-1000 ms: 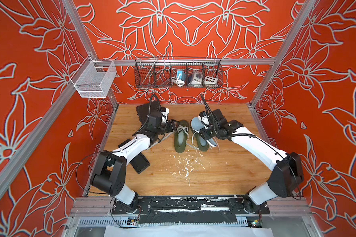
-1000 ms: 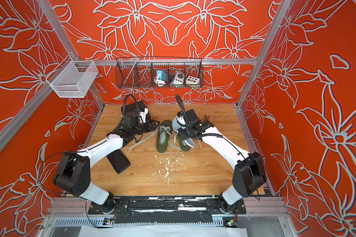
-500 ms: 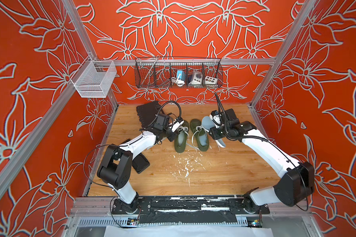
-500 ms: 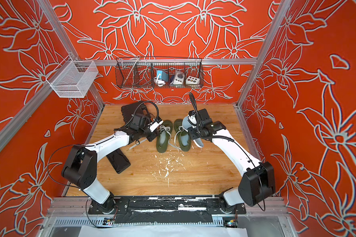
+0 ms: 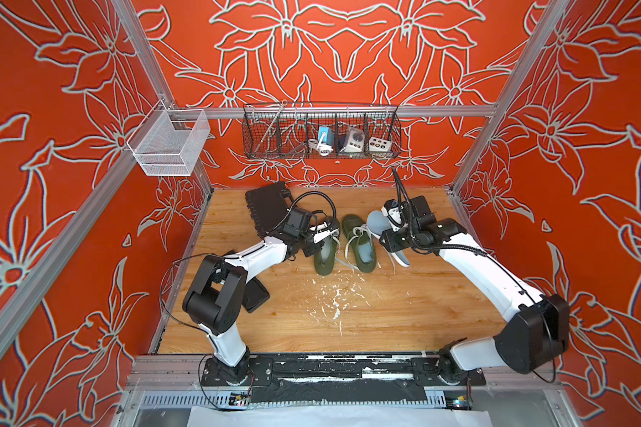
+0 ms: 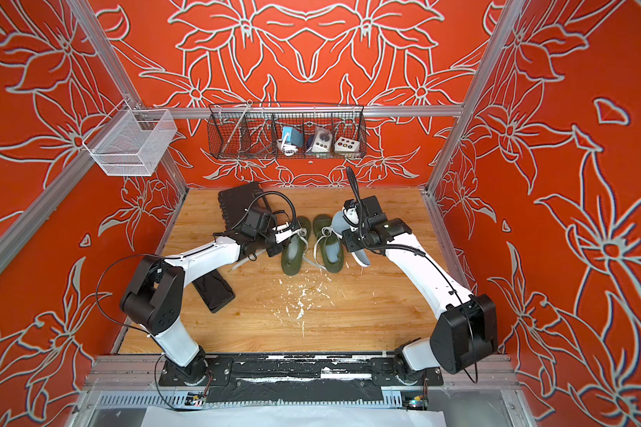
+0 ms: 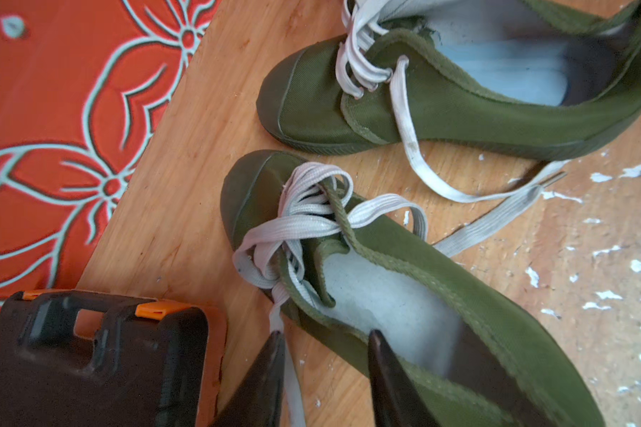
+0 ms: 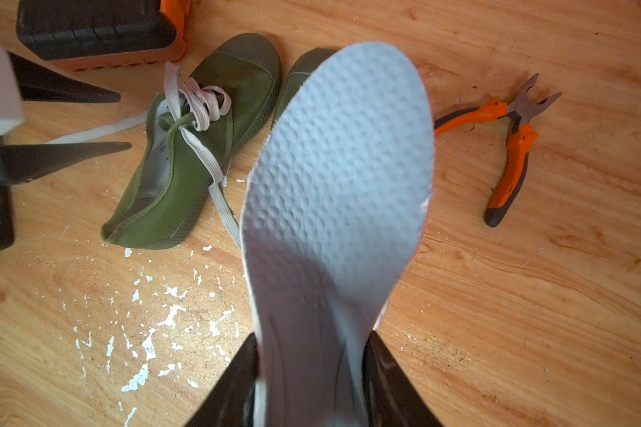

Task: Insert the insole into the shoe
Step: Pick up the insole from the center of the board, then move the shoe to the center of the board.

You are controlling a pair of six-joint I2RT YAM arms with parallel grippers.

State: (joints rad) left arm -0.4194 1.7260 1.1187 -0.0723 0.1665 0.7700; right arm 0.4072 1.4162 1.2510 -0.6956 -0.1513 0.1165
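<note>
Wooden table (image 8: 533, 295) lies beneath both pincers. Black case (image 7: 89, 369) sits just beside the left gripper (image 7: 324, 342), whose part-open jaws straddle the rim of one green shoe (image 7: 496, 307), gripping nothing. Second shoe (image 7: 459, 114) lies between the two pincers. Grey insole (image 8: 337, 177), clamped near its heel by the right gripper (image 8: 313, 338), juts ahead of the fingers (image 8: 385, 369). Pliers (image 8: 517, 148) lie beyond it, well apart.
</note>
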